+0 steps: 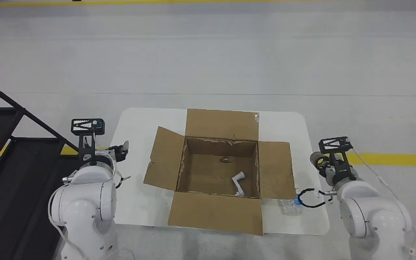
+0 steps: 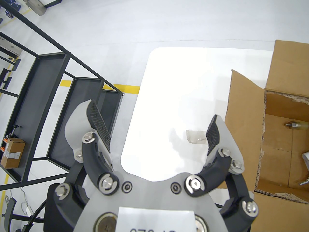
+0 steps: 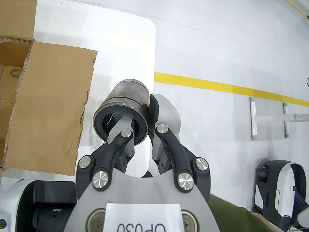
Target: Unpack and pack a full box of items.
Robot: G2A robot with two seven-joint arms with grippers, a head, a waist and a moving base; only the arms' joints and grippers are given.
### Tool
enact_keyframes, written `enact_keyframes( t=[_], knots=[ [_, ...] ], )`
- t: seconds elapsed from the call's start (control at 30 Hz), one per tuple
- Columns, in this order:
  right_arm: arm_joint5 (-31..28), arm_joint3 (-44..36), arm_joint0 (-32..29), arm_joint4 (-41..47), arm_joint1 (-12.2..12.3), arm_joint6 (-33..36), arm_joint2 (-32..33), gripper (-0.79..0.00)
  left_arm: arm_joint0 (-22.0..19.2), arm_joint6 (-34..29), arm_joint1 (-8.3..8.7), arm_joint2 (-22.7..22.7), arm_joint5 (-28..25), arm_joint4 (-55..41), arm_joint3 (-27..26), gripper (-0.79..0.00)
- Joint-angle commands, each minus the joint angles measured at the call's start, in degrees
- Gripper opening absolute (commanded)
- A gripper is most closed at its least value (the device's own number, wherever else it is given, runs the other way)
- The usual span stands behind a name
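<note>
An open cardboard box (image 1: 221,170) stands mid-table with all its flaps spread. Inside lie a white angled part (image 1: 239,184), a small brass fitting (image 2: 295,124) and a bolt (image 2: 304,182). My right gripper (image 3: 129,113) is shut on a dark metal cylinder (image 3: 123,107), a hollow sleeve, held above the table's right edge just outside the box's right flap (image 3: 50,107). My left gripper (image 2: 154,119) hangs open and empty over the table's left edge, apart from the box's left flap (image 2: 243,121).
A scrap of clear plastic (image 2: 195,136) lies on the white table (image 1: 140,136) left of the box. A clear bag with a blue piece (image 1: 290,204) sits at the front right. A black metal rack (image 2: 43,92) stands off the table's left side.
</note>
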Motion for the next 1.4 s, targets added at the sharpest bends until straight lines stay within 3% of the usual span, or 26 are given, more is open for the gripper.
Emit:
enact_keyframes(
  t=[0.0, 0.17, 0.3, 0.43, 0.7, 1.37],
  knots=[
    [0.0, 0.0, 0.0, 0.0, 0.0, 0.0, 0.0, -0.785, 0.0, 0.0, 0.00, 0.0, 0.0, 0.0, 0.0, 0.000],
    [-0.3, 2.7, 0.4, 1.3, 0.0, -1.4, -0.4, -0.785, 0.0, 0.0, 0.00, 0.0, 0.0, 0.0, 0.0, 0.000],
    [2.3, 9.2, 5.0, 6.3, 0.1, 4.3, 2.6, -0.785, 0.0, 0.0, 0.00, 0.0, 0.0, 0.0, 0.0, 0.000],
    [1.2, 17.2, 10.3, 10.2, 0.5, 12.2, 4.0, -0.785, 0.0, 0.0, 0.00, 0.0, 0.0, 0.0, 0.0, 0.000],
    [0.3, 30.2, 17.0, 15.9, 1.0, 18.3, 3.3, -0.785, 0.0, 0.0, 0.00, 0.0, 0.0, 0.0, 0.0, 0.000],
    [3.1, 47.7, 22.3, 17.5, 1.7, 9.3, 0.3, -0.785, 0.0, 0.0, 0.00, 0.0, 0.0, 0.0, 0.0, 0.000]
  ],
)
